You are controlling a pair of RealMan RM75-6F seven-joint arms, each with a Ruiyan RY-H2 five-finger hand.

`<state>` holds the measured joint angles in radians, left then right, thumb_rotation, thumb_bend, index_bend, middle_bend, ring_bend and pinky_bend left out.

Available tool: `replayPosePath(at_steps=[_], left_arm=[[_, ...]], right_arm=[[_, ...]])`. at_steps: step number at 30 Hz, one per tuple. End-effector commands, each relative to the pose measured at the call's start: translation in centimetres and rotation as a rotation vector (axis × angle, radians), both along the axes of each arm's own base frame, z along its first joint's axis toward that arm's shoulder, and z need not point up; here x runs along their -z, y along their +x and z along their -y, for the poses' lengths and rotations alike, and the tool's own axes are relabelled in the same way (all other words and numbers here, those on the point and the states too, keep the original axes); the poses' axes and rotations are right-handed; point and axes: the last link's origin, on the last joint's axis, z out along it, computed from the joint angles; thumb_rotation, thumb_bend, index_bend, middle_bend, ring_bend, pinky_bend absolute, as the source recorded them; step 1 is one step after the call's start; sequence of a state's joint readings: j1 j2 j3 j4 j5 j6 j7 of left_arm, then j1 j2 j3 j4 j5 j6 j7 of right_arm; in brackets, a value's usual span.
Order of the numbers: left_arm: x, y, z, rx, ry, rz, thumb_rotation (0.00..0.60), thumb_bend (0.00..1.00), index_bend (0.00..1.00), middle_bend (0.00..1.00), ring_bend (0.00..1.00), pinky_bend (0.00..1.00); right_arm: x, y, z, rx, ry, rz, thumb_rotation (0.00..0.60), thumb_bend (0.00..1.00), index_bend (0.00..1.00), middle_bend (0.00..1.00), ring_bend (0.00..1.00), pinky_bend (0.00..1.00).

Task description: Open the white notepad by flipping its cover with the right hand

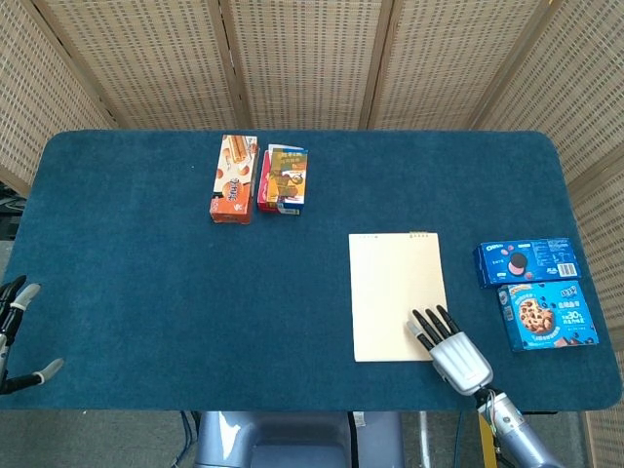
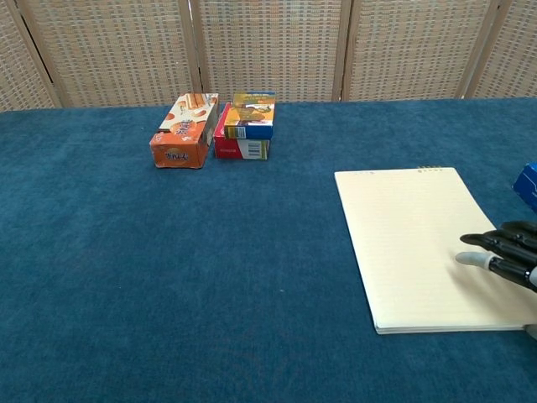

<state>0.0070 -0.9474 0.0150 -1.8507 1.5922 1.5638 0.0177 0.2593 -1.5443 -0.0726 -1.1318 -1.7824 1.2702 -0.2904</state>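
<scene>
The flat cream-white rectangular notepad (image 1: 397, 295) lies closed on the blue cloth-covered table (image 1: 146, 292). The right hand (image 1: 448, 346) – fingers spread, holding nothing – lies over its near right corner.

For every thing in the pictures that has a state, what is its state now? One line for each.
white notepad: flat on the table, cover shut.
right hand: fingers spread over the notepad's near right corner, holding nothing.
left hand: at the table's left edge, fingers apart, empty.
orange box: lying flat.
Oreo box: lying flat, closed.
</scene>
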Motion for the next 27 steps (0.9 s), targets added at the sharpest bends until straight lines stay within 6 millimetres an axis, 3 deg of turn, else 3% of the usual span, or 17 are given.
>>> replayPosePath(at_steps=[1, 18, 27], left_arm=[[0.0, 0.0, 0.0, -0.001, 0.0, 0.0, 0.6, 0.0, 0.0, 0.0, 0.0, 0.0], [0.0, 0.0, -0.1, -0.001, -0.005, -0.001, 0.6, 0.0, 0.0, 0.0, 0.0, 0.0], [0.1, 0.0, -0.2, -0.005, -0.005, -0.001, 0.6, 0.0, 0.0, 0.0, 0.0, 0.0]], right_arm=[[0.0, 0.0, 0.2, 0.005, -0.007, 0.007, 0.6, 0.45, 0.0, 0.0, 0.0, 0.0], [0.6, 1.5, 2.0, -0.037, -0.071, 0.087, 0.6, 0.5, 0.03, 0.0, 0.0, 0.0], [0.6, 2.8, 4.5, -0.065, -0.133, 0.14, 0.6, 0.5, 0.05, 0.0, 0.0, 0.0]])
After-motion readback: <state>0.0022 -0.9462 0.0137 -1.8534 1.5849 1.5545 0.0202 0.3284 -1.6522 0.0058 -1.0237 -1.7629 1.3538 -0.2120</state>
